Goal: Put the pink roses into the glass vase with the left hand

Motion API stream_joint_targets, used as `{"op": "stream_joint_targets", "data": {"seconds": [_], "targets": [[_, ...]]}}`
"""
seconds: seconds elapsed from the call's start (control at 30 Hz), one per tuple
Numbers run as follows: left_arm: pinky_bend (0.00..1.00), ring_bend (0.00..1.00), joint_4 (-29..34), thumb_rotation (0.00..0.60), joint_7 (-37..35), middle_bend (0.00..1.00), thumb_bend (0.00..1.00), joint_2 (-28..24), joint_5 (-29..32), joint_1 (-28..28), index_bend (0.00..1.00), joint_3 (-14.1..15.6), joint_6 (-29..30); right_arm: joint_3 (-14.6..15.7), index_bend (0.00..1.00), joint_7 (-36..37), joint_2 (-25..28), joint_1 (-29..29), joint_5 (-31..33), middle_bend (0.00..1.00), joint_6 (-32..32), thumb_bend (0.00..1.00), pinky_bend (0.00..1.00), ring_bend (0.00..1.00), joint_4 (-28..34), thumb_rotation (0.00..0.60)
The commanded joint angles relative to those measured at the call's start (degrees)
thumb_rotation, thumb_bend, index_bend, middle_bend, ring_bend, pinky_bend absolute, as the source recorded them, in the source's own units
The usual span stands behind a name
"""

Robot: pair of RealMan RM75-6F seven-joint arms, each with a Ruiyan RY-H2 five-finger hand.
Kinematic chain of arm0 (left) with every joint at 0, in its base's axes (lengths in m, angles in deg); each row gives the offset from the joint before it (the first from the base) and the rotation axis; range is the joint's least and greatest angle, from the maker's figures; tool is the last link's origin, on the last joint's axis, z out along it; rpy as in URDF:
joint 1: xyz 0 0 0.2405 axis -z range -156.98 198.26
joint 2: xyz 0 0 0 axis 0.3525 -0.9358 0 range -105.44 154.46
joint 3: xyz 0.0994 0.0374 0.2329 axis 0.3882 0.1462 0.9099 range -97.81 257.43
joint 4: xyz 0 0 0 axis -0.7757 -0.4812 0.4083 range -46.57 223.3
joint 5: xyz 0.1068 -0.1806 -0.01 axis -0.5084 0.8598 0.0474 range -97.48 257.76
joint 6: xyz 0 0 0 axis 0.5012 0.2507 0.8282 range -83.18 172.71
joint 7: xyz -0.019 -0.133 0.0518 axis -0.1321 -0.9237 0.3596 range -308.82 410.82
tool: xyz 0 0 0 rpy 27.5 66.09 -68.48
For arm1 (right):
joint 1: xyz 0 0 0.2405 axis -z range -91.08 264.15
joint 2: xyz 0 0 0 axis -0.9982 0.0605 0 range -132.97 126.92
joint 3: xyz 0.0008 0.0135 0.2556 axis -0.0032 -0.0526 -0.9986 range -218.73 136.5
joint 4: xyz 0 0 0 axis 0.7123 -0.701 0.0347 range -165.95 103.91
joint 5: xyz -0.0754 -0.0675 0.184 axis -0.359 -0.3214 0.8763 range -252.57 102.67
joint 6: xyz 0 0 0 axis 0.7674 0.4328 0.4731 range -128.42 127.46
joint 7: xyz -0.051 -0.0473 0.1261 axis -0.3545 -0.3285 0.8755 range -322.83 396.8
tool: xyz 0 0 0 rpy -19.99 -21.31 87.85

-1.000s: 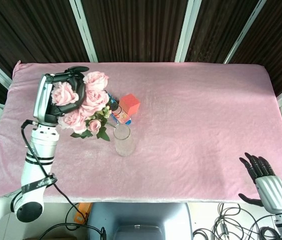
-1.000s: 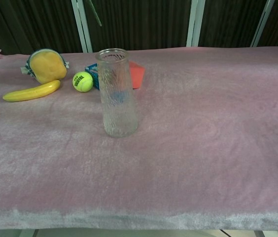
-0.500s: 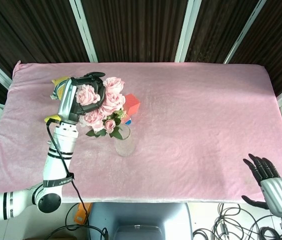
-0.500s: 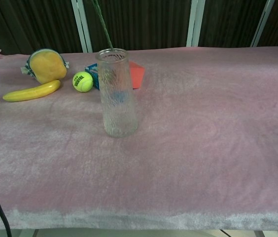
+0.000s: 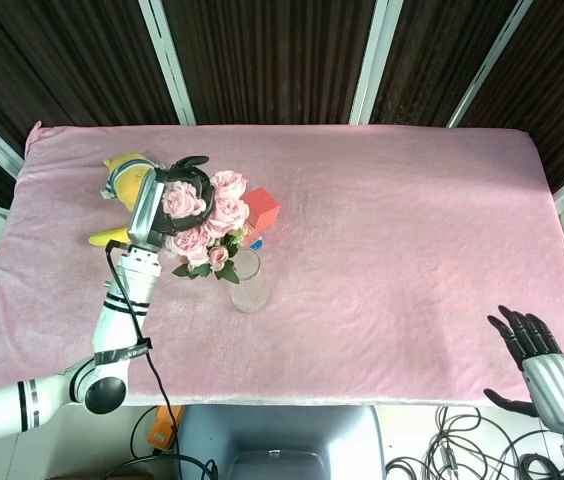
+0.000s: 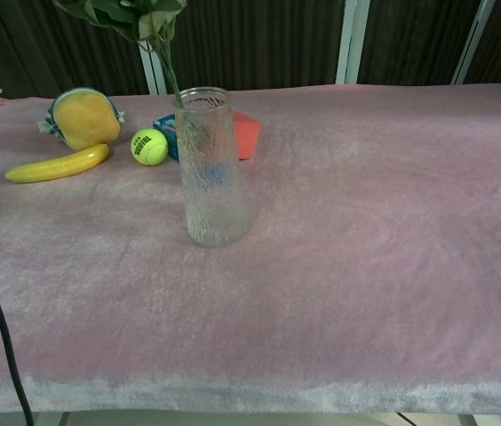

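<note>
My left hand [image 5: 167,205] holds the bunch of pink roses [image 5: 212,220] above the table, just left of the glass vase [image 5: 246,279]. In the chest view the green stems [image 6: 169,71] reach down to the vase [image 6: 210,169] rim and seem to dip just inside its mouth, while leaves [image 6: 126,13] show at the top edge. The vase stands upright near the table's middle left. My right hand [image 5: 537,355] hangs open off the table's front right corner, away from everything.
A banana [image 6: 57,163], a yellow pouch [image 6: 83,117] and a tennis ball [image 6: 149,146] lie left of the vase. A red box [image 5: 260,210] and a blue box [image 6: 165,131] sit right behind it. The pink cloth [image 5: 412,230] covers the table.
My left hand has carried the roses to the right and lowered them; the stems and leaves have come down into the chest view at the vase mouth. The right hand has barely moved.
</note>
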Motion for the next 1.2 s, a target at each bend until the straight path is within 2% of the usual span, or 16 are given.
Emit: {"op": "stream_joint_targets", "data": {"seconds": [0.03,0.17,0.33,0.43,0.57,0.6,0.73,0.9,1.0,1.2], "targets": [[0.18,0.52,-2.59,0.6,-0.86,0.82,0.46,1.36,-2.01,-0.36,0.86,1.42,-1.0,-0.25,0.0,-0.09,0.0,-0.12,0.38,0.0,0.16,0.22,0.0,0.0,0.11,0.6],[0.18,0.51,-5.62,0.6,-0.09,0.8,0.46,3.62,-4.12,-0.2,0.83,2.97,-0.9,-0.44,0.0,-0.22,-0.06,-0.15,0.46,0.0,0.03,0.22,0.0,0.0,0.17,0.6],[0.17,0.48,-7.26,0.6,0.48,0.73,0.45,4.81,-5.71,-0.06,0.69,3.91,-0.68,-0.64,0.0,-0.36,-0.09,-0.25,0.88,0.0,0.28,0.22,0.0,0.0,0.15,0.6],[0.15,0.41,-9.42,0.6,1.11,0.64,0.45,6.75,-7.49,0.19,0.49,4.76,0.16,-0.76,0.0,0.19,0.12,-0.44,1.18,0.0,0.59,0.22,0.0,0.0,0.22,0.6],[0.12,0.32,-11.24,0.6,2.11,0.52,0.44,8.74,-8.49,0.73,0.3,5.5,-0.22,-0.77,0.0,0.84,0.34,-0.55,0.99,0.0,0.53,0.22,0.0,0.0,0.21,0.6],[0.11,0.28,-11.73,0.6,2.55,0.46,0.44,9.18,-8.22,0.91,0.22,5.7,-0.85,-0.76,0.0,1.06,0.4,-0.64,0.97,0.0,0.66,0.22,0.0,0.0,0.19,0.6],[0.05,0.15,-12.05,0.6,2.05,0.29,0.42,10.37,-7.88,0.78,0.04,5.37,-1.17,-0.82,0.0,1.56,0.55,-0.71,0.98,0.0,0.63,0.22,0.0,0.0,0.08,0.6],[0.0,0.02,-11.99,0.6,1.43,0.11,0.39,10.84,-8.27,0.64,0.0,5.18,-1.96,-0.84,0.0,2.16,0.73,-0.7,0.89,0.0,0.42,0.22,0.0,0.0,-0.07,0.6],[0.0,0.0,-10.86,0.6,1.13,0.01,0.34,10.03,-7.51,0.4,0.0,5.27,-3.87,-0.81,0.0,2.28,0.76,-0.65,0.71,0.0,0.23,0.22,0.0,0.0,-0.13,0.6],[0.0,0.0,-6.88,0.6,1.01,0.0,0.25,8.16,-5.49,-0.32,0.0,3.79,-5.56,-0.78,0.0,2.2,0.68,-0.62,0.62,0.0,0.13,0.22,0.0,0.0,-0.1,0.6]]}}
